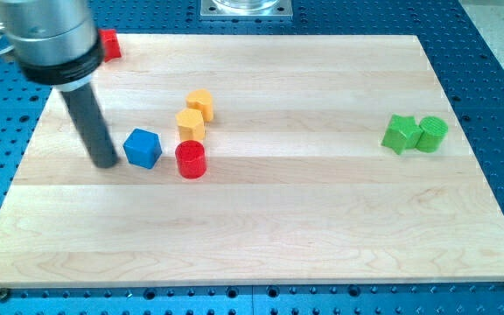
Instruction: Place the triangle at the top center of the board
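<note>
Gripping nothing, my tip [105,163] stands just at nine o'clock of the blue cube [143,148]. A half-hidden red block [110,44] sits at the board's [322,201] eleven o'clock; its shape and pointing cannot be told.

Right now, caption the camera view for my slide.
My tip sits just left of the blue cube; yellow blocks and red cylinder nearby, green pair at the view's right.
</note>
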